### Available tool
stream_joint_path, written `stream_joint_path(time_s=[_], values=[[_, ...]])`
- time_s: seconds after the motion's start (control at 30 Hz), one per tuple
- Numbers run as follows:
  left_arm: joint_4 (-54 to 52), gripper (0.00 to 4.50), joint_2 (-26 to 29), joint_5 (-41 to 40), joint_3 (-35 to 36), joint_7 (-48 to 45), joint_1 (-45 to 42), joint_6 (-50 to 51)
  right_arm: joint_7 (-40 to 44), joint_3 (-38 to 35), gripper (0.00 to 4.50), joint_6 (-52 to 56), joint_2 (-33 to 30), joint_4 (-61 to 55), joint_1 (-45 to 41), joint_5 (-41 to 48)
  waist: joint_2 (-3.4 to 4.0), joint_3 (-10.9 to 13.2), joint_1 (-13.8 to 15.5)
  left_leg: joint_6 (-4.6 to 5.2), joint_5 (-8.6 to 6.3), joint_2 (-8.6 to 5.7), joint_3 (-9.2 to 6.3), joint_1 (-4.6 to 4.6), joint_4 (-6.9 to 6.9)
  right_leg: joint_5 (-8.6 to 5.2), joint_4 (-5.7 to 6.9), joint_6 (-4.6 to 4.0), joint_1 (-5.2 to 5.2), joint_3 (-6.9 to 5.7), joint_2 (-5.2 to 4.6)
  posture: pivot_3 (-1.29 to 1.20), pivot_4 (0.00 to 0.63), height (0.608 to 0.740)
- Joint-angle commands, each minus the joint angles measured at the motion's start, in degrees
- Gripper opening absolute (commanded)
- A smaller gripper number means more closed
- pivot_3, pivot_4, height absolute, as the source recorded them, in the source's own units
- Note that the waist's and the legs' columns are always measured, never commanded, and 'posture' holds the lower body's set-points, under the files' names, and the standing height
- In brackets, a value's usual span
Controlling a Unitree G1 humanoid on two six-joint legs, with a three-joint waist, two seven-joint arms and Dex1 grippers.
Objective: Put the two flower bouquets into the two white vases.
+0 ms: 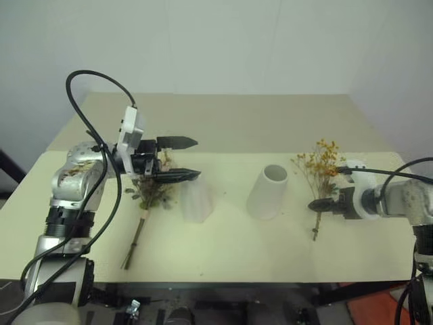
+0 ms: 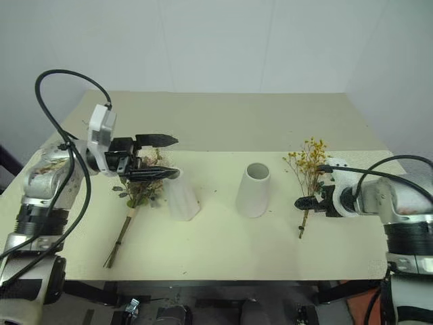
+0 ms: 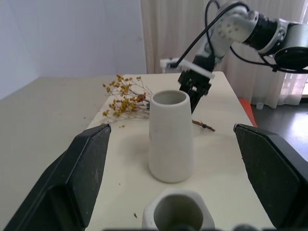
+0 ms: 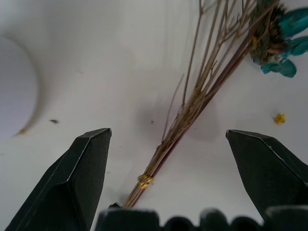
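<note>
The right gripper is hovering with its fingers spread wide over the thin brown stems of the yellow bouquet, which is lying flat on the pale table. The left gripper, also spread and holding nothing, is pointing sideways above the rose bouquet, just beside the faceted vase. The wider tapered vase is standing between the two bouquets.
</note>
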Motion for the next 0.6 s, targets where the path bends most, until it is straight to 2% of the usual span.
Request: stream_joint_path(time_s=[0.03,0.17,0.43,0.6], values=[[0.14,4.5,-0.61,0.39,0.72,-0.48,-1.92,-1.5,0.19,2.67,4.12,-3.74,0.48,3.6,-3.06,-3.21,0.0,0.0,-0.07,0.0,0.0,0.0,0.0,0.0,0.0,0.01,0.0,-0.01,0.0,0.0,0.0,0.0,0.15,0.74],[-0.15,4.5,-0.83,0.72,1.13,-0.67,-1.62,-1.48,0.81,5.28,2.94,-7.12,1.71,9.19,-4.96,-6.44,0.0,0.0,-0.33,0.0,0.0,-0.01,0.0,0.02,0.01,0.03,-0.01,0.05,0.01,0.01,0.0,0.0,0.15,0.74],[-0.08,4.5,-0.52,0.47,1.51,-1.33,-1.83,-1.09,-0.48,3.09,0.05,-10.18,3.26,12.52,-6.8,-9.78,-0.02,-0.01,-0.81,0.0,0.0,0.0,0.0,0.1,0.01,-0.04,0.01,0.17,0.08,0.01,0.01,0.0,0.15,0.74],[1.21,4.5,0.09,1.04,1.06,-3.26,-2.99,-1.25,-4.48,-0.55,0.02,-11.86,4.72,14.32,-7.18,-12.02,-0.02,-0.01,-0.98,0.0,0.0,-0.01,0.0,0.09,0.01,-0.02,0.01,0.15,0.08,0.01,0.0,0.0,0.15,0.74]])
